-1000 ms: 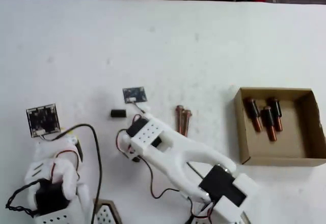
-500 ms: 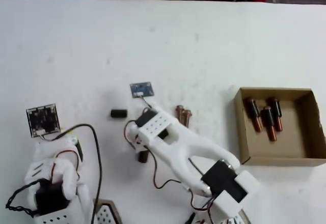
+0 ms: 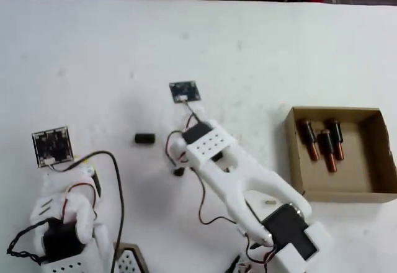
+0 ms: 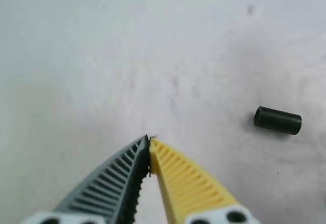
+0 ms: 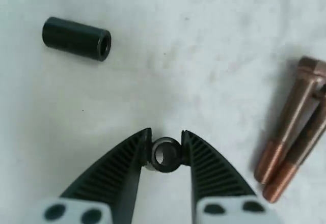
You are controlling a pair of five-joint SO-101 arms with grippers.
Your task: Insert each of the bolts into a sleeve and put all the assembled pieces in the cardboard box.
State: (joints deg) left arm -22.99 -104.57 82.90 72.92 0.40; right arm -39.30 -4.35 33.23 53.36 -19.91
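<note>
The right gripper (image 5: 165, 133) is clamped on a held sleeve (image 5: 165, 155), one finger on each side. The sleeve is seen end-on in the right wrist view, its open bore facing the camera and its long axis running along the line of sight. A loose sleeve (image 5: 76, 38) lies on its side on the surface (image 3: 248, 49), well apart from the gripper. From the high view its long axis runs left to right across the surface, to the left of the right arm (image 3: 236, 174). That arm reaches diagonally from the near right edge toward the middle. The right wrist view also shows two copper bolts (image 5: 293, 137) lying flat and touching side by side, heads farther out and plain ends nearer the gripper. The high view shows the cardboard box (image 3: 295, 161) at the right. It holds three assembled pieces (image 3: 325, 146) lying roughly parallel, dark sleeve ends toward the far side. The left arm (image 3: 62, 223) sits folded at the near left corner. The left gripper (image 4: 149, 143) is closed on nothing, its tips meeting above bare surface, with the loose sleeve off to one side.
</note>
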